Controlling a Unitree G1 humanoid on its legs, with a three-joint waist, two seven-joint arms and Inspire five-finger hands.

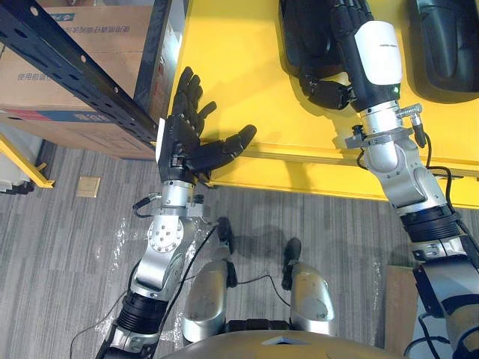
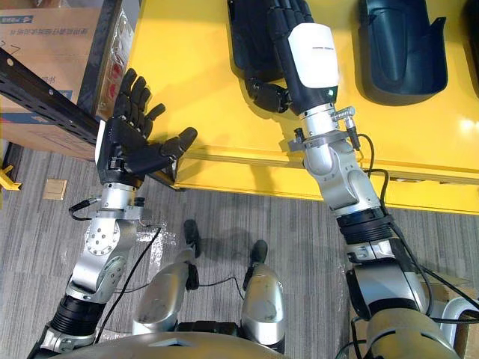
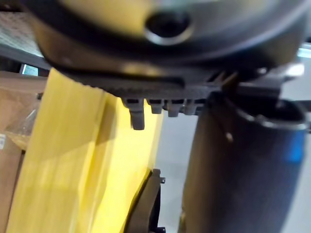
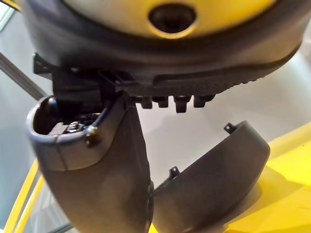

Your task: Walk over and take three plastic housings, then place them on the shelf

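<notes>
Reaching over the yellow tabletop (image 1: 247, 67) from the right, the right hand (image 1: 378, 52) lies on a dark plastic housing (image 1: 299, 37) at the far middle of the surface. Its fingers (image 2: 288, 15) stretch across the housing's top, and its thumb (image 2: 266, 93) stands out by the near end, so the hand is open over the part. In the right wrist view the thumb stands in front of the housing's hollow, curved shell (image 4: 209, 179), which shows small tabs along its rim and meets the yellow surface below.

A second housing (image 1: 445, 45), of the same dark plastic, lies on the tabletop to the right of the first one. The two are apart, and neither hand touches the second.

The left hand (image 1: 183, 138) is at the tabletop's near left corner, just beside the edge. Its fingers (image 1: 191, 90) are spread wide and point far, its thumb is stretched out to the right along the yellow rim, and it holds nothing. The left wrist view looks past this hand along the yellow edge.

To the left of the tabletop stands a black shelf frame (image 1: 75, 71) with a perforated beam running on a slant. Cardboard boxes (image 1: 112, 37) sit behind it. The grey wood-pattern floor (image 1: 67, 247) lies on the near side, with a small square tan piece (image 1: 87, 186) on it at the left.
</notes>
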